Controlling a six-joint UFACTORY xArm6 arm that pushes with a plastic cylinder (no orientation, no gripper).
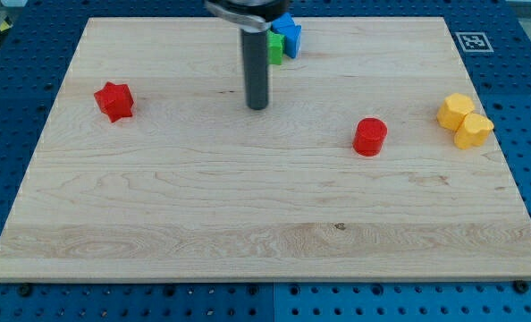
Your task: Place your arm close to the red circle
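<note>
Red star (pixel 114 100): on the table (pixel 203 215), far at the view's left.
My tip (pixel 257 106): top centre, well left of the red circle; I have no hand, only a rod.
Green block (pixel 273 48), blue block (pixel 288 34): touching, just behind my rod.
Red circle (pixel 370 136): upright cylinder, right of centre, flat face up.
Yellow blocks (pixel 464 120): right edge, touching.

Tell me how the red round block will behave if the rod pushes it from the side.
The red round block looks short and wide, standing on a flat end, so it should slide rather than tip. Its curved side may let it slip off my tip if hit off-centre. The wooden board looks smooth, so it probably glides easily.
</note>
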